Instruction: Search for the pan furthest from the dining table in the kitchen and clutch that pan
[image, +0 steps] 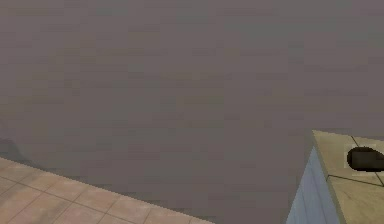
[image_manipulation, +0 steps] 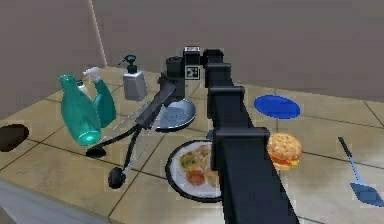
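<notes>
A shallow grey round pan (image_manipulation: 183, 114) lies on the tiled counter (image_manipulation: 60, 165), just right of the gripper's dark body. The arm (image_manipulation: 232, 140) rises from the bottom edge to two white marker squares (image_manipulation: 191, 62). From there the gripper (image_manipulation: 107, 166) reaches down and left, and its thin fingers (image_manipulation: 122, 138) end close to the base of a teal bottle (image_manipulation: 78, 108). I cannot tell whether it holds anything. A dark round dish (image_manipulation: 12, 137) sits at the counter's left edge; in the forward view a dark round dish (image: 365, 158) lies on the counter corner (image: 335, 195).
A soap dispenser (image_manipulation: 133, 80) stands behind a spray bottle. A plate of food (image_manipulation: 192, 167), a burger (image_manipulation: 284, 150), a blue plate (image_manipulation: 275, 105) and a blue spatula (image_manipulation: 357, 172) lie on the counter. A grey wall (image: 190, 90) and tiled floor (image: 60, 195) are ahead.
</notes>
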